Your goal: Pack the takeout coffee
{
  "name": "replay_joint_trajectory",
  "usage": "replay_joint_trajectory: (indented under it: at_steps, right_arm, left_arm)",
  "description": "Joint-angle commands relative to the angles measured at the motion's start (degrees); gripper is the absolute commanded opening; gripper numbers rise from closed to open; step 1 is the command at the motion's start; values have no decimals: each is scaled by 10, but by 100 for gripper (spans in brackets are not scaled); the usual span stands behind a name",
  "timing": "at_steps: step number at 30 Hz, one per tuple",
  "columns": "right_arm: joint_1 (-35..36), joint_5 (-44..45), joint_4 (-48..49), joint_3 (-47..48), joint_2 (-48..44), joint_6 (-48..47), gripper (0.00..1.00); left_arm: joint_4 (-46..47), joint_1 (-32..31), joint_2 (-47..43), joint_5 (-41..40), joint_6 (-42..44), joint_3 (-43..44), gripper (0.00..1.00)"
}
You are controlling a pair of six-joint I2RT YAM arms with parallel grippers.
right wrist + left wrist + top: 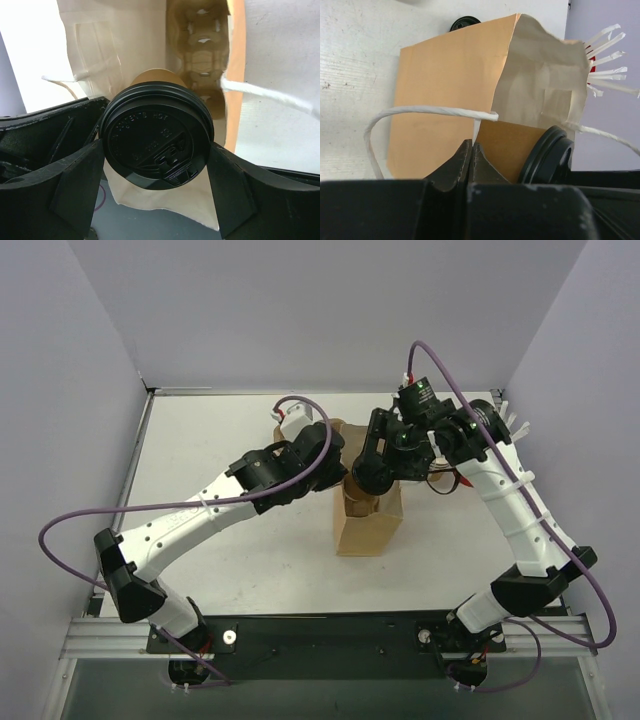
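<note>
two fingers of the right gripper (155, 180) clasp the takeout coffee (150, 135) under its lid, its base inside the mouth of the brown paper bag (445, 75); the left gripper (472, 155) is clenched at the bag's lip. feed it straight toward the pulp carrier (200, 60)

Kraft-brown coffee cup (155, 76), black lid (157, 142), brown bag (445, 75), white handle (430, 111)

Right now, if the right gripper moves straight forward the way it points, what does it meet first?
The right gripper holds the takeout coffee aimed into the open paper bag. Straight on, the coffee probably meets the pulp carrier inside first; depth is unclear.
</note>
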Motion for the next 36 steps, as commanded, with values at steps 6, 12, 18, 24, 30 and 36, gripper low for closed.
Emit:
replay_joint_trajectory:
  at_steps: [6,12,18,24,30,36]
  right_arm:
    - [45,43,-39,0,33,-26,47]
    - [78,88,-52,-6,60,-47,46]
    - [93,93,-52,-12,76,-78,46]
    - [95,96,-46,-52,73,-84,46]
    - [98,92,-33,-81,78,-85,46]
    - [101,97,-28,-98,84,-86,46]
  left_arm:
    - [130,-1,-64,-8,-66,-127,0]
    - [152,2,-95,-16,-83,-177,0]
    - [158,6,-114,-15,-73,-187,0]
    - [158,8,-117,-7,-60,-195,0]
    - [160,10,-123,3,-53,-203,0]
    - [163,13,-124,11,-42,-206,0]
